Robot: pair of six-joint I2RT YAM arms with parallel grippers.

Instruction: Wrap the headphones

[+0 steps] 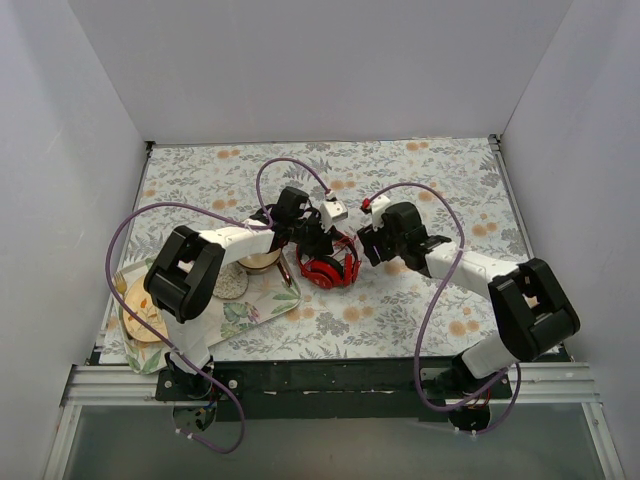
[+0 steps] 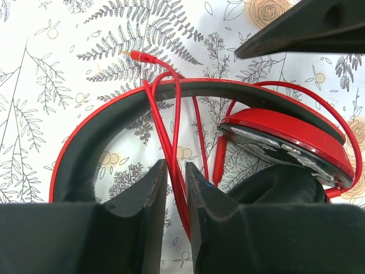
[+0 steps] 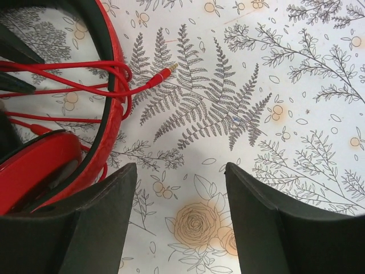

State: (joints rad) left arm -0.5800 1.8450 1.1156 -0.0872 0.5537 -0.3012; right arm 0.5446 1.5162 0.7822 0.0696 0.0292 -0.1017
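**Red headphones, cable pinched**

The headphones (image 1: 328, 270) (red band lined black, red cup) sit mid-table (image 1: 450, 190). The cable (image 2: 149, 57) loops over the arching band, plug tip pointing away. Left gripper (image 2: 177, 194) pinches the cable; right gripper (image 3: 181, 211) stands wide open just right of them.

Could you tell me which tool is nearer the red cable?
Left. The left tool pinches the cable; the right tool hangs open beside the headphones, touching nothing.

Floral tablecloth (image 1: 420, 190); at left, patterned tray (image 1: 262, 312), tan plate (image 1: 138, 318).
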